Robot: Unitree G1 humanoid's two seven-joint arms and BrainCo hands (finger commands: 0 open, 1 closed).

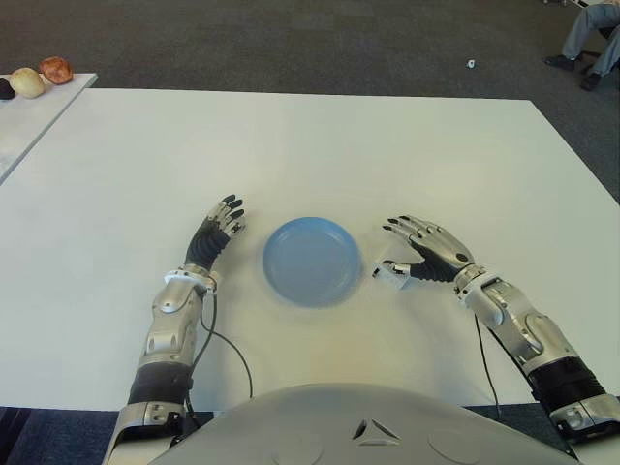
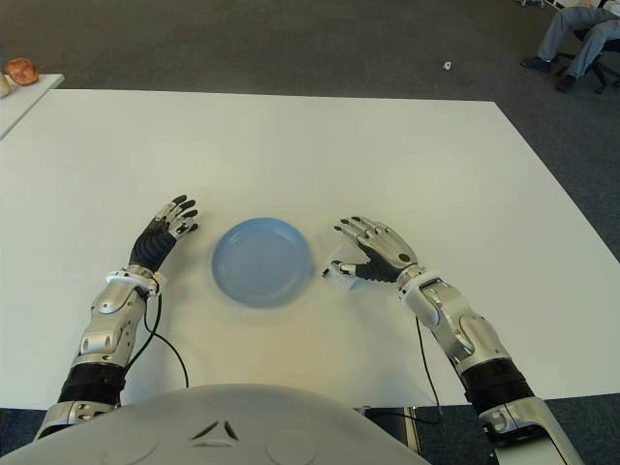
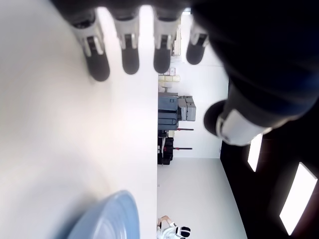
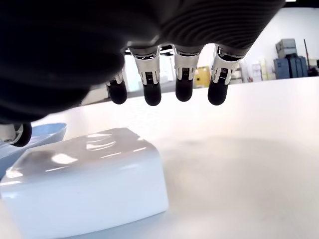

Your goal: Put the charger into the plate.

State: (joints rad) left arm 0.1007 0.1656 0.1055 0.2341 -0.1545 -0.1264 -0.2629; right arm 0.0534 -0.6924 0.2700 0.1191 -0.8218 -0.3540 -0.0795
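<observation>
1 rigid, glossy charger (image 4: 84, 186), likely light and slippery: pinch its flat sides. Right hand (image 1: 426, 254) spread above it, grasping nothing; left hand (image 1: 215, 234) released beside the plate (image 1: 312, 260).

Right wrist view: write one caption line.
Open right hand above the white charger on the table, plate beside.

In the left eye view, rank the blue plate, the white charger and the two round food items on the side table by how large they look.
1. Blue plate, clearly the largest.
2. The two round food items; they look alike, and they lie farther from the camera, so their true rank is unsure.
3. White charger, partly hidden by the right hand.
</observation>
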